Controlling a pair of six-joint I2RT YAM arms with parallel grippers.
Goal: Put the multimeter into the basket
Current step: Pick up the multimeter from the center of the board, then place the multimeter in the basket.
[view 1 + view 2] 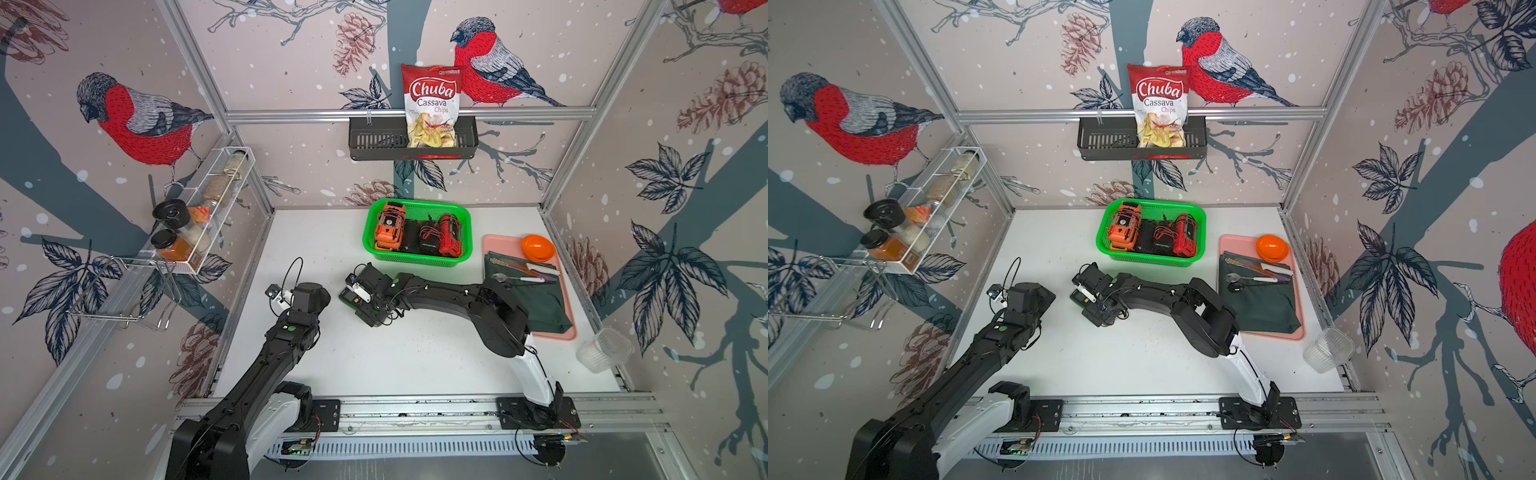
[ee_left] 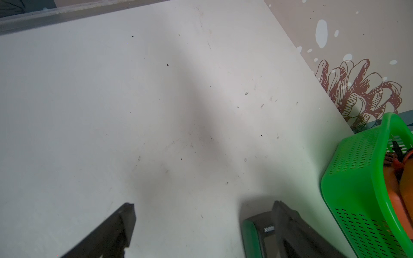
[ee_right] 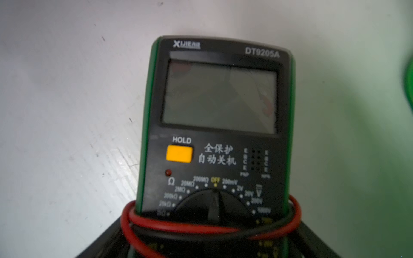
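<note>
Straddling DT9205A multimeter (image 3: 214, 143) at table (image 3: 67, 111): right gripper (image 3: 212, 223) jaws wide at case sides, grip unclear. Likely rigid, hefty, rubbery edges; pinch mid-body, clear of leads (image 3: 178, 227). Basket (image 1: 415, 259) near, beside gripper.

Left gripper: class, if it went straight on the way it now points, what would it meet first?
Probably the bare white table: the left gripper points down at it, jaws open, nothing between. The green multimeter and the basket sit off to one side.
</note>
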